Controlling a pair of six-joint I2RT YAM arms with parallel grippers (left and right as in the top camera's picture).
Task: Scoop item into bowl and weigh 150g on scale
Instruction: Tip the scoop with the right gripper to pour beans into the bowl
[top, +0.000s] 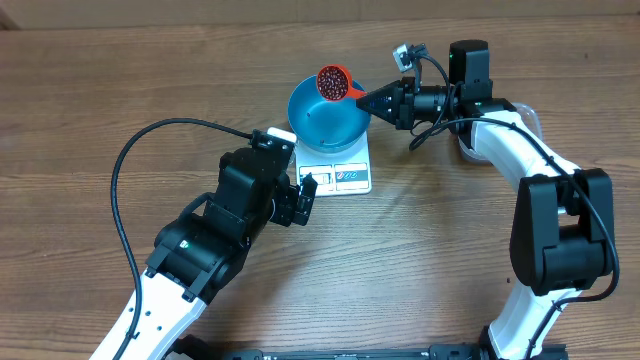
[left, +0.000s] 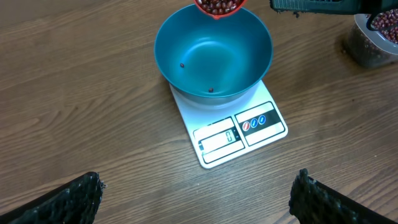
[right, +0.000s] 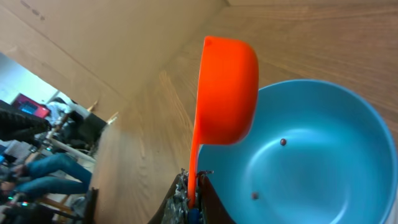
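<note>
My left gripper (top: 306, 196) is wide apart and holds nothing, near the scale (top: 345, 176). The blue bowl (top: 322, 122) sits on it with only a few beans (left: 211, 89) inside. The orange scoop (top: 333, 82) hangs full over the bowl's rim. My right gripper (top: 375, 99) is clamped on its handle. I think the scoop is light and stiff. The beans look hard and rolly, so I should tip slowly.

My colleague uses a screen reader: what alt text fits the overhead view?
The right gripper holds an orange scoop of dark beans above a blue bowl on a white scale; the left gripper hovers open beside the scale.
</note>
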